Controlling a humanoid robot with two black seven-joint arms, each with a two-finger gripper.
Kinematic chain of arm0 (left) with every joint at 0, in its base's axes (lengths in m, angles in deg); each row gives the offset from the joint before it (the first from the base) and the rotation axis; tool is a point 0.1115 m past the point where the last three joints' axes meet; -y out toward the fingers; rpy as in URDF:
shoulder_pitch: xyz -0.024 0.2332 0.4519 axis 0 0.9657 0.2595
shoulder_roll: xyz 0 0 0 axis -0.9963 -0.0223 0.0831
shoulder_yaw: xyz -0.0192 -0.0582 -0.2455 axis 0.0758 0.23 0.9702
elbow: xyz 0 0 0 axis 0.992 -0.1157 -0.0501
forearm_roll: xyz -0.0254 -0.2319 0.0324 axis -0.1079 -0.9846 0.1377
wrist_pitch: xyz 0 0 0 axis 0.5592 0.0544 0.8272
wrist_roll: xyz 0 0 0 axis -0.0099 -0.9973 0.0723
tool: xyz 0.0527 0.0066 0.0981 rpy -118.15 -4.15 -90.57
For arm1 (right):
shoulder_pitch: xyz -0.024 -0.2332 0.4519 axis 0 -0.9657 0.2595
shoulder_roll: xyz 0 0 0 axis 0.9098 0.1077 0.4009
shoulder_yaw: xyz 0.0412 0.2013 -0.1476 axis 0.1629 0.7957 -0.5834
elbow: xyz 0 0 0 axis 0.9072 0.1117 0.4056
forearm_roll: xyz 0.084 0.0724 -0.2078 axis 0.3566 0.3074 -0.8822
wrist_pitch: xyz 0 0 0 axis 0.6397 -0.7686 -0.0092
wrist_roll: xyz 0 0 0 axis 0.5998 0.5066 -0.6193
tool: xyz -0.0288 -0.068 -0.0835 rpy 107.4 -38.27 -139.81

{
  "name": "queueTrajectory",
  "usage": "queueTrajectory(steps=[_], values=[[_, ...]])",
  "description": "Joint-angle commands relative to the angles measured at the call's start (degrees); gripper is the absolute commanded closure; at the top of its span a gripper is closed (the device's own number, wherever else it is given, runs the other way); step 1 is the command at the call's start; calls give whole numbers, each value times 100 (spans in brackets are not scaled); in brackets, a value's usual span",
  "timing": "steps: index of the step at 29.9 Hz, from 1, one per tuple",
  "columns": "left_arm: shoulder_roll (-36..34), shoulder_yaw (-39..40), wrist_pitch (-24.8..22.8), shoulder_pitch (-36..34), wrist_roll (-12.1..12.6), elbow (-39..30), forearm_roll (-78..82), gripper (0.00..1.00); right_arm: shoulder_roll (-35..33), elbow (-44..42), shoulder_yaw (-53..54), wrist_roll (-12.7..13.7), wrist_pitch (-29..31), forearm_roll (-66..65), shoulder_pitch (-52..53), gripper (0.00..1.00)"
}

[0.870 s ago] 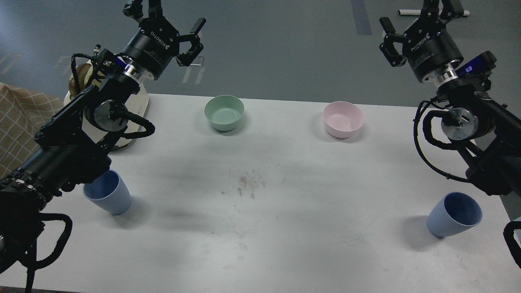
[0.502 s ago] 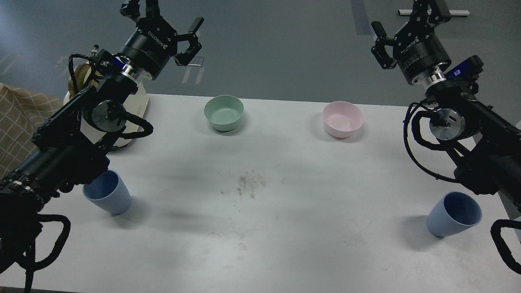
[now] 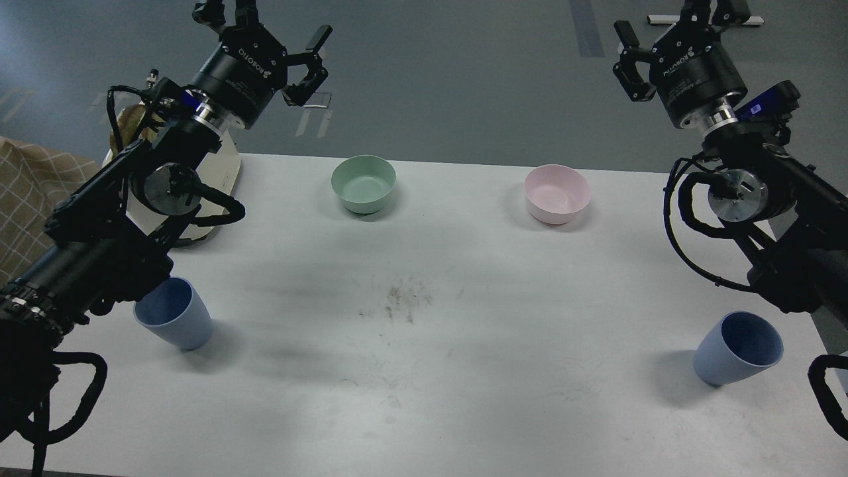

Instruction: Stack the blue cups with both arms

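Two light-blue cups stand upright on the white table [image 3: 424, 371]. One blue cup [image 3: 173, 322] is at the front left, its rim partly hidden under my left forearm. The other blue cup [image 3: 737, 347] is at the front right, in the open. My left gripper [image 3: 275, 36] is raised high beyond the table's far left edge, fingers spread open and empty. My right gripper [image 3: 669, 30] is raised high beyond the far right edge, fingers spread open and empty, partly cut off by the top of the view. Both grippers are far from the cups.
A pale green bowl [image 3: 364, 183] and a pink bowl [image 3: 556, 193] stand near the far edge. A cream-coloured object [image 3: 222, 173] sits at the far left corner behind my left arm. A checked cloth [image 3: 26, 199] lies left of the table. A dirt smudge [image 3: 404, 301] marks the middle.
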Motion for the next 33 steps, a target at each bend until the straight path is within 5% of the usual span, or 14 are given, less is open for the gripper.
queueTrajectory(steps=[1,25,33], values=[[0,13,1,27,0,3,0,2,-174,122,-26,0,-1,6,-1,0],[53,22,6,80,18,81,-17,2,-121,-185,-361,0,60,173,315,0],[53,30,1,-140,0,802,9,2,-95,-458,-369,0,25,173,306,0]])
